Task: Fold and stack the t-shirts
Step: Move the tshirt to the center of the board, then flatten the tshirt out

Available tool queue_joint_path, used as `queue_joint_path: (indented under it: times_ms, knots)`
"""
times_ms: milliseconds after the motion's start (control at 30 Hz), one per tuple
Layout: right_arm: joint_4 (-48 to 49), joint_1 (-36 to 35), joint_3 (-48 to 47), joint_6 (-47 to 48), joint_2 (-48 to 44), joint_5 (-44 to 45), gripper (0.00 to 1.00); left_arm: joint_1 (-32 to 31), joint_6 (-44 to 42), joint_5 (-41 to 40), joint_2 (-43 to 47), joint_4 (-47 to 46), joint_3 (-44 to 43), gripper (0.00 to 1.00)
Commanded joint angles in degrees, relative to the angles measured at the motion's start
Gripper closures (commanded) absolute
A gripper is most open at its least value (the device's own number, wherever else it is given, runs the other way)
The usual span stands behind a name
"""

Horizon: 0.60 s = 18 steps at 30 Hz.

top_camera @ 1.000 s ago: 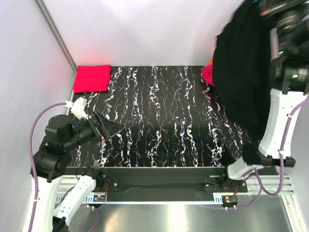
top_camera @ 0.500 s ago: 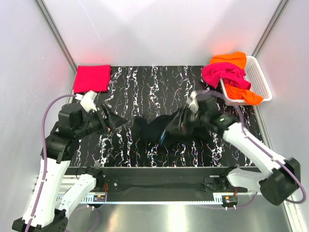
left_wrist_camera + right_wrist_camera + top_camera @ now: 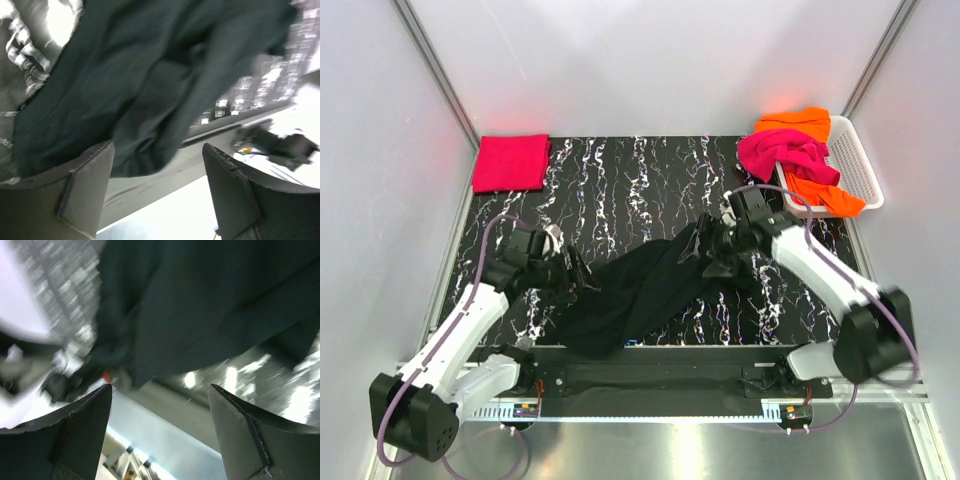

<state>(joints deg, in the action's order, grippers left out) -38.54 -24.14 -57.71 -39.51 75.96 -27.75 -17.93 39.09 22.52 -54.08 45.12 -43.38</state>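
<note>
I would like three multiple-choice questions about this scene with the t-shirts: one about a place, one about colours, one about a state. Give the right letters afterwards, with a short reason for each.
1. On the table, where does the folded red-pink t-shirt lie?
A. middle of the near edge
B. far left corner
C. far right corner

2. Which colours are the t-shirts in the white lattice basket?
A. black and white
B. blue and green
C. magenta and orange

3. How is the black t-shirt?
A. crumpled on the table
B. neatly folded
C. hanging in the air

Answers:
1 B, the top view shows it as a flat rectangle at the far left corner.
2 C, a magenta t-shirt and an orange t-shirt spill over the rim.
3 A, it lies in loose creases at mid-table.
</note>
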Motion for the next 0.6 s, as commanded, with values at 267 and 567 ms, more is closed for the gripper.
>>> queue_joint_path:
  times_ms: [267, 567]
  knots:
    - [-9.77, 1.47, -27.88, 19.64, 30.0, 13.58, 0.15, -1.75, -1.12, -6.64, -5.49, -3.02, 8.31, 0.22]
    - [-11.82, 1.38, -31.75, 21.84, 38.36, 18.35, 0.22, -6.41, 3.36, -1.09, -17.18, -11.63, 12.08, 0.26]
